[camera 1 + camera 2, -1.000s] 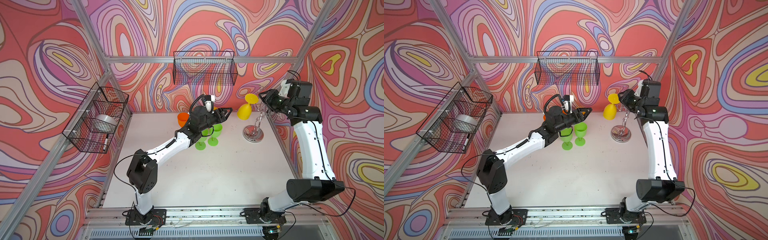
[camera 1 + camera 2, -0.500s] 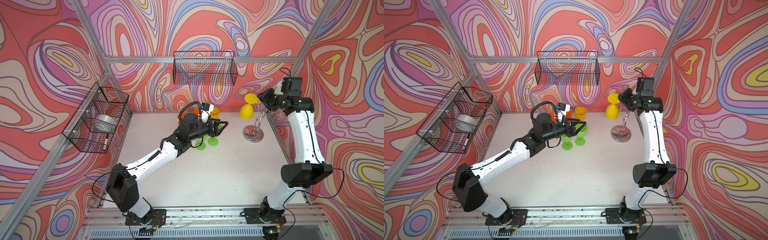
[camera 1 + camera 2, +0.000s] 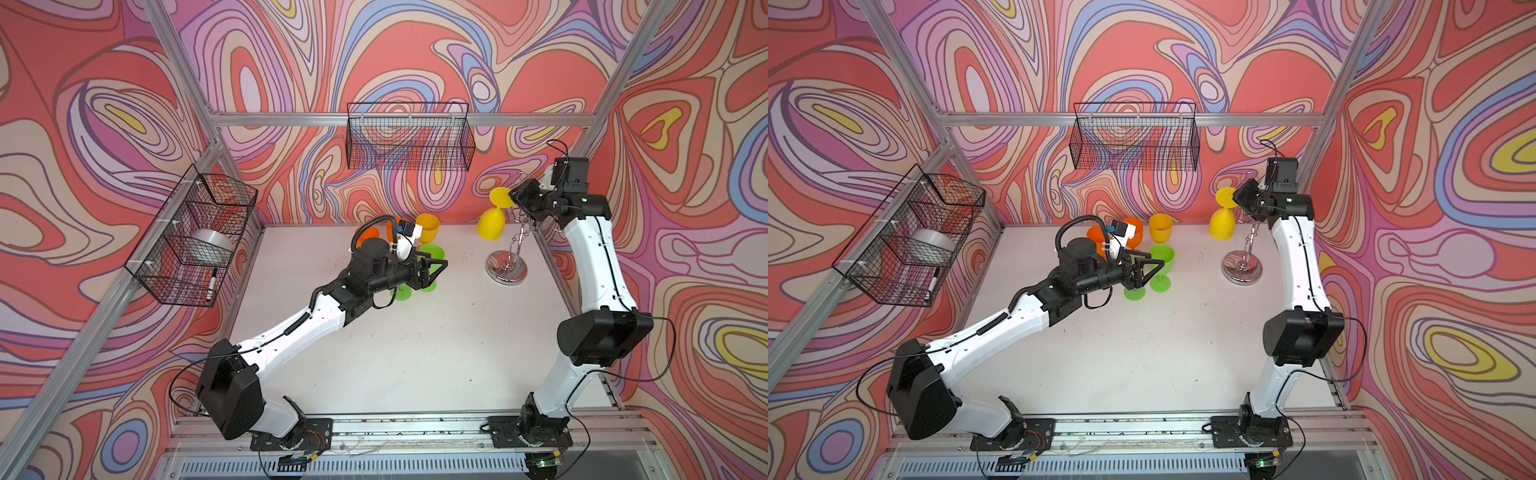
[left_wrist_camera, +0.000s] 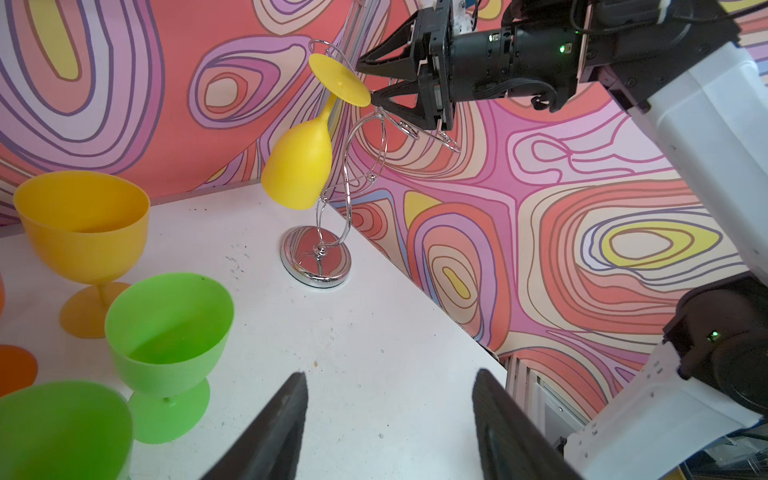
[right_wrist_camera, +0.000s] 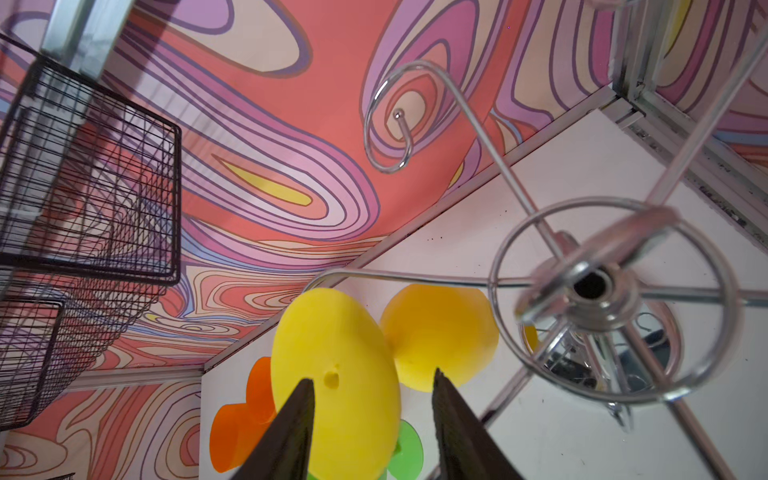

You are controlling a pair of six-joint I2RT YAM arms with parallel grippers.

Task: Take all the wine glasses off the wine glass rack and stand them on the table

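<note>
Right hand (image 4: 365, 84) spread at wine glass (image 4: 299, 166) foot; white table (image 4: 395, 324), swirly walls (image 3: 124, 124).

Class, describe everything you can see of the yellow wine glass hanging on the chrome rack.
The yellow wine glass looks like smooth, opaque plastic, with a flat round foot, a thin stem and a rounded bowl. It hangs upside down and tilted from a looped wire arm of the chrome wine glass rack. Its mouth is clear above the white table. The right end effector has its open jaws on either side of the foot's edge; whether they touch it cannot be told.
</note>
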